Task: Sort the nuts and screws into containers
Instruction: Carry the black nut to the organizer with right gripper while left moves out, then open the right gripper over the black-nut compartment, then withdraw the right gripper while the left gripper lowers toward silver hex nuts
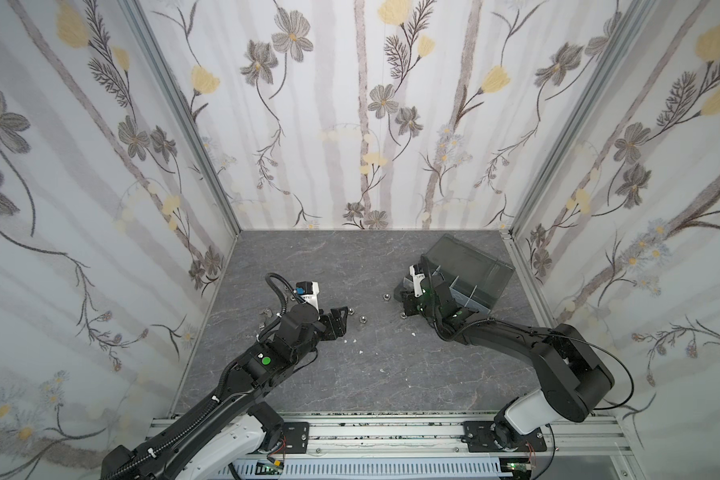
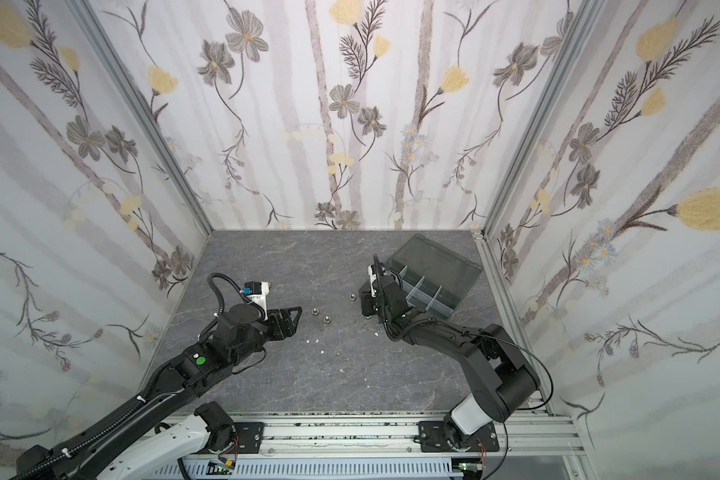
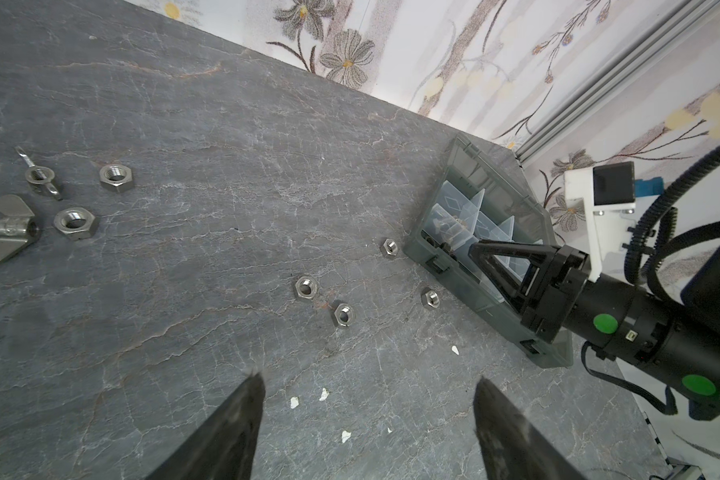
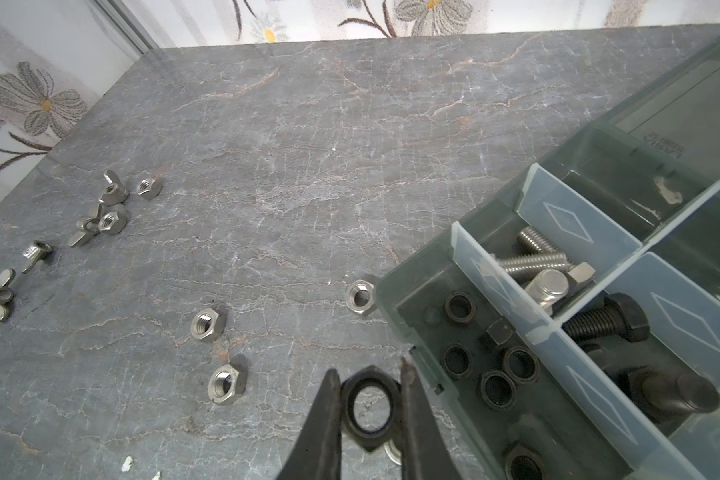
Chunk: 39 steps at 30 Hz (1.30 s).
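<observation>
Flower-papered walls close in a grey, veined stone tabletop (image 1: 350, 374), and the dark grey organizer box (image 4: 391, 291) sits toward its far right corner with the smoky lid (image 1: 462, 257) thrown back, probably so that the right arm can drop parts straight in. The right gripper (image 4: 368, 374) is clamped on a black hex nut (image 4: 366, 438), a finger on each side. It hangs just outside the box's front wall, next to the compartment that already holds black nuts (image 4: 495, 386), so that looks like where it is headed. The nut has no real long axis. Its bore faces the wrist camera, and tabletop shows through the hole. In the neighbouring compartments silver bolts (image 4: 537, 262) and a black bolt (image 4: 607, 320) lie on their sides. The left gripper (image 3: 368, 378) stands spread and empty, aimed at loose silver nuts (image 3: 306, 287) lying flat mid-table, bores up. Wing nuts (image 3: 9, 228) lie well apart from the box.
</observation>
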Available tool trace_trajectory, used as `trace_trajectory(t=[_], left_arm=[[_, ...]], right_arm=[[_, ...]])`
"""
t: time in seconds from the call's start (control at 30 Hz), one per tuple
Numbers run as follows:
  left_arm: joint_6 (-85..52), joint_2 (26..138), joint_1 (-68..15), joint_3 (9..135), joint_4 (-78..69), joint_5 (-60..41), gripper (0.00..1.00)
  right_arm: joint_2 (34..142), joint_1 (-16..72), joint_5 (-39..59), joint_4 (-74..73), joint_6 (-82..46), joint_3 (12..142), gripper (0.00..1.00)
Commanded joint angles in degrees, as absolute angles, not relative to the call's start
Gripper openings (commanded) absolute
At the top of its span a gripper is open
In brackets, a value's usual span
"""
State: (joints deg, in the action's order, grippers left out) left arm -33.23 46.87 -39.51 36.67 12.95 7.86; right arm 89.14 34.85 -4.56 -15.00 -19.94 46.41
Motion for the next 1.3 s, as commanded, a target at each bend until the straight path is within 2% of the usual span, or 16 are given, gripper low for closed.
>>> trace_trajectory(t=[0.0,0.4,0.6,0.97,1.17,1.27], left_arm=[[-33.76,47.2,-39.46,36.22,10.38,7.92,0.79],[-33.4,49.3,-39.53,34.39,8.96,7.98,0.8],[-33.26,49.93,-39.51,33.79,9.05,8.52,0.8],[-33.66,53.25,-39.38,33.97,9.4,9.23,0.8],[-32.92,59.01,-39.38,36.66,11.86,9.15,0.71],[-31.65,62.67,-39.38,38.42,12.88,8.06,0.71]], right_arm=[[90.43,32.85,-1.17,-13.73,-20.83,47.58,0.0],[97.26,26.6,3.89,-13.8,-21.97,50.35,0.07],[99.46,25.58,4.57,-14.22,-22.24,51.33,0.17],[98.18,24.01,5.01,-14.96,-22.67,50.74,0.47],[93.26,23.95,4.83,-15.87,-23.02,48.25,0.52],[88.63,23.97,4.64,-16.49,-23.28,46.03,0.54]])
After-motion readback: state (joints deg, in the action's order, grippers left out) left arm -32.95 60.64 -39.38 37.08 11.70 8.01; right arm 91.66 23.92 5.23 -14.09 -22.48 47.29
